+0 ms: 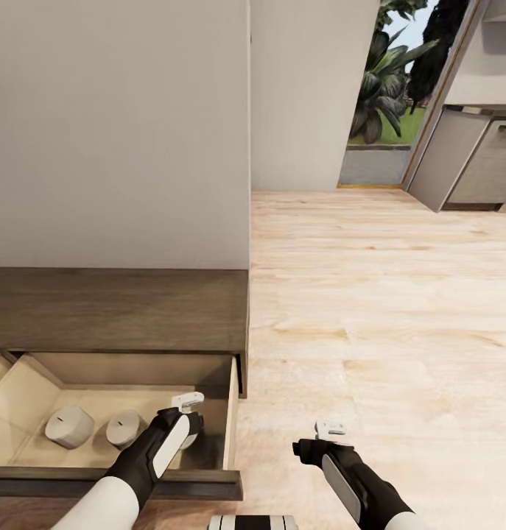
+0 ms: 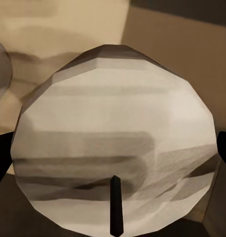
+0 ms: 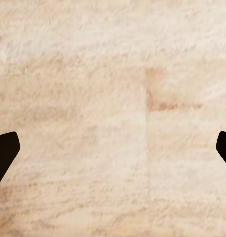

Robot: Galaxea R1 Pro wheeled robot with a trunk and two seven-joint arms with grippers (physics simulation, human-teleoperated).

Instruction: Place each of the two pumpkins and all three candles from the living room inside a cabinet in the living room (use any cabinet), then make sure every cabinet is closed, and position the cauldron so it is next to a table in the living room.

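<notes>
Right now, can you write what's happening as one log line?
left gripper: holding candle over open drawer | two candles inside | right gripper: open, above floor

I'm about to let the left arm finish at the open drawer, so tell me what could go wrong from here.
1. The left gripper holds a third candle close beside the two candles in the drawer; releasing it could knock the nearer one.
2. The drawer's right wall is close beside the gripper; lifting out sideways could catch it.
3. The drawer is open; the cabinet still needs closing.
</notes>
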